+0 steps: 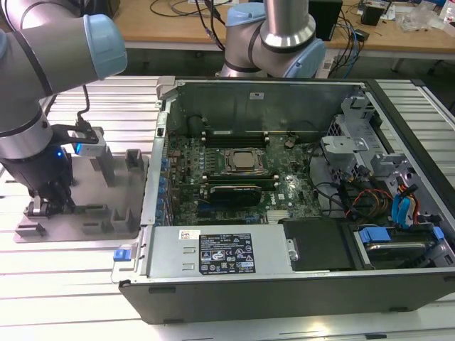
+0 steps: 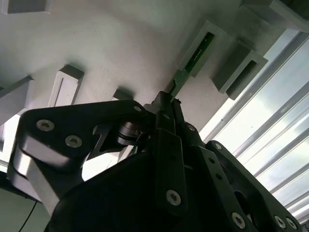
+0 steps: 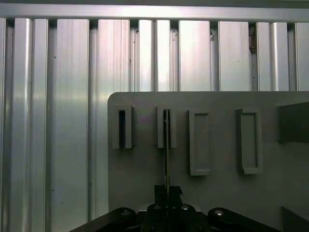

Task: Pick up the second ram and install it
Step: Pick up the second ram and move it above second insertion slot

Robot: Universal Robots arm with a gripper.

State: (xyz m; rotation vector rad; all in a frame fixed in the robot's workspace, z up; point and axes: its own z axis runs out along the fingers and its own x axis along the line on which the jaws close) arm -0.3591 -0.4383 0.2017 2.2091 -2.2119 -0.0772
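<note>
You have the hand (image 2: 166,98) clamped on the second ram (image 2: 198,52) at its gray holder (image 3: 217,193) slot; seating it on the motherboard (image 1: 284,192) looks not yet done.

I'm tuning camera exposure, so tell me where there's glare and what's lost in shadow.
Second wrist view: the aluminium rails glare white, while the gripper, shut on the second ram, is a dark silhouette. First wrist view: bright streaks run along the aluminium rails. Exterior view: even light, with the gripper shaded under the arm.
</note>
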